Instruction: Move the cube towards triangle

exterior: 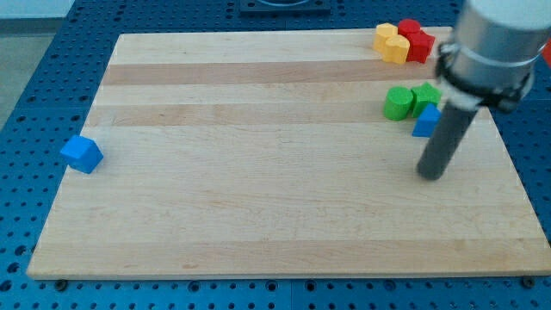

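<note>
A blue cube point(82, 154) sits at the board's left edge, partly over the rim. A blue triangle point(424, 121) lies at the right, partly hidden behind my rod. My tip point(431, 175) rests on the board just below the blue triangle, far to the right of the cube. A green round block point(398, 103) and a green star-like block point(425, 96) sit just above the triangle.
A yellow block point(392, 42) and a red block point(415, 40) cluster at the board's top right corner. The wooden board point(258, 198) lies on a blue perforated table. The arm's grey body fills the view's top right.
</note>
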{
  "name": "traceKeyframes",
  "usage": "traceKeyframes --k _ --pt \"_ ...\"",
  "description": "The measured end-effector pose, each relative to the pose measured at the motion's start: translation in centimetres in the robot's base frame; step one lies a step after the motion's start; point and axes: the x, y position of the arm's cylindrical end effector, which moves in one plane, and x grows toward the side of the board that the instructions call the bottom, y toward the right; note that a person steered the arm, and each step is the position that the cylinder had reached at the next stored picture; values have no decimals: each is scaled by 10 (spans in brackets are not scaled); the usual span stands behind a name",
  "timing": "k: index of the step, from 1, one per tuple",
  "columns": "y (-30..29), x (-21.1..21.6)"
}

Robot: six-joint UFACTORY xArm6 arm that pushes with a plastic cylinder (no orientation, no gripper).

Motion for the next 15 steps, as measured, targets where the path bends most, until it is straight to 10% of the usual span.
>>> traceKeyframes --k 4,8,12,15 --pt "-459 43" --pt "-359 -65" --pt "-463 -47" --pt "-359 -89"
